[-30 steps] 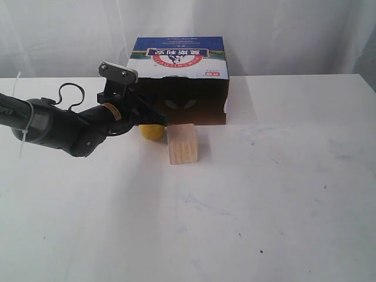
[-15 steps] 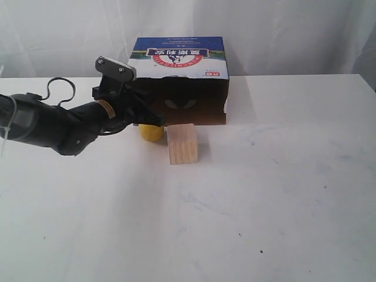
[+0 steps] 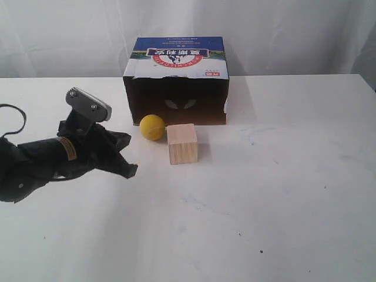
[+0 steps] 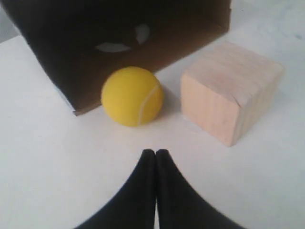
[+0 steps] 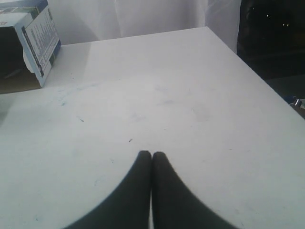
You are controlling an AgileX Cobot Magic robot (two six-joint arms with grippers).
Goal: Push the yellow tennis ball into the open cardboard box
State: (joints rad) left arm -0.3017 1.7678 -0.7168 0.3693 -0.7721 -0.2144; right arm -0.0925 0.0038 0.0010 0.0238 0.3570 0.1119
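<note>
The yellow tennis ball [image 3: 152, 127] [image 4: 132, 96] rests on the table just outside the front opening of the open cardboard box [image 3: 176, 80] [image 4: 119, 33], near its left corner. My left gripper [image 3: 130, 170] [image 4: 155, 152] is shut and empty, low over the table a short way in front of the ball and apart from it. My right gripper [image 5: 151, 154] is shut over bare table; it does not show in the exterior view. The box's side [image 5: 40, 33] appears in the right wrist view.
A pale wooden cube [image 3: 181, 143] [image 4: 228, 90] stands just right of the ball, in front of the box opening. The white table [image 3: 282, 176] runs wide to the right and front. Its edge [image 5: 252, 71] and a dark drop lie beyond the right gripper.
My left arm has pulled back from the box opening toward the front left. The ball, half hidden by the gripper before, now shows fully and sits about where it was.
</note>
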